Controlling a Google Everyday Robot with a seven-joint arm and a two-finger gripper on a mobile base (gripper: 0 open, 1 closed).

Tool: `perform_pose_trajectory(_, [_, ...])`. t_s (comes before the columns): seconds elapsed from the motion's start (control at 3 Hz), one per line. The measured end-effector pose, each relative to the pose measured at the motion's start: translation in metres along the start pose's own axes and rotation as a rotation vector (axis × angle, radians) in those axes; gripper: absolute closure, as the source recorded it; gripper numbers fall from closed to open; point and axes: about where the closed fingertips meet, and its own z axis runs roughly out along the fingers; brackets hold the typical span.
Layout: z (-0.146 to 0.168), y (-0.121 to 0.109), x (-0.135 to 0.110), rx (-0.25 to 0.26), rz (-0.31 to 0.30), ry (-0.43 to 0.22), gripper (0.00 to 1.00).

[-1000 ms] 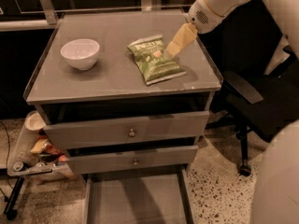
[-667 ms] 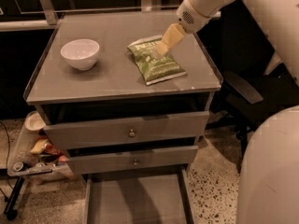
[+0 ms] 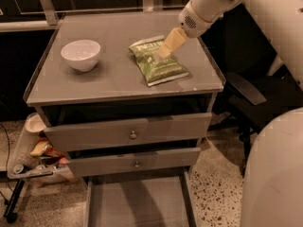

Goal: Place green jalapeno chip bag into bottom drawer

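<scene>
The green jalapeno chip bag (image 3: pixel 159 61) lies flat on the grey cabinet top (image 3: pixel 113 79), right of centre. My gripper (image 3: pixel 164 51) reaches in from the upper right on a white arm, with its tan fingers pointing down over the bag's upper part. The bottom drawer (image 3: pixel 137 203) is pulled out at the bottom of the view, showing a bare grey floor with low side rails.
A white bowl (image 3: pixel 81 54) sits on the left of the cabinet top. Two upper drawers (image 3: pixel 132 134) with small metal knobs are shut. A cart with snack items (image 3: pixel 35 152) stands at the left. A dark office chair (image 3: pixel 246 98) stands at the right.
My arm has moved left and down, bringing the gripper from the bag's right edge to over the bag's upper part. The bag and bowl have not moved.
</scene>
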Motion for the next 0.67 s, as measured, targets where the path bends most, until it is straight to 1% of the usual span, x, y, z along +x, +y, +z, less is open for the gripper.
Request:
perform_pose_trajectory(0.33, [0.042,-0.002,0.007,-0.048,0.052,0.024,0.0])
perform_pose_trajectory(0.67, [0.076,-0.005,0.012,-0.087,0.103,0.048,0.0])
